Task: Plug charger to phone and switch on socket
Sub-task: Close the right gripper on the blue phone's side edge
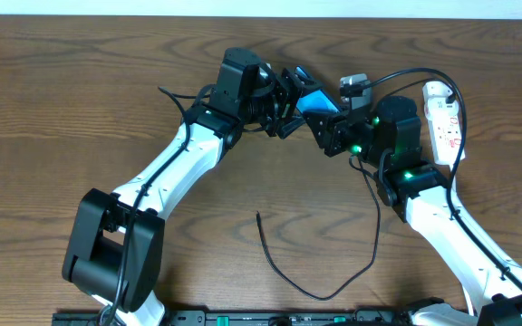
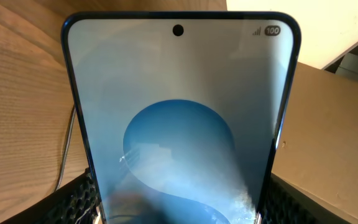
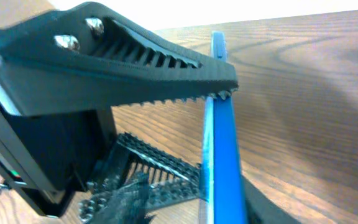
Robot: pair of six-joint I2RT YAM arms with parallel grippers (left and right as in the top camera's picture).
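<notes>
- The left pincer [image 1: 288, 101] pinches the phone [image 1: 314, 100], raised at far centre; the right pincer is open around it.
- The charger [image 1: 323, 296] lies loose nearer; next, once both hold the phone, one pincer should let go and fetch its tip.

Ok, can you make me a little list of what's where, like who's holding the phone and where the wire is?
phone: held up, screen lit blue, gripped by the left gripper
right gripper: fingers open either side of the phone; no grip yet
charger: black cable lying loose on the table, tip not in the phone
socket: white strip at the right, a black cable running to its top end
</notes>
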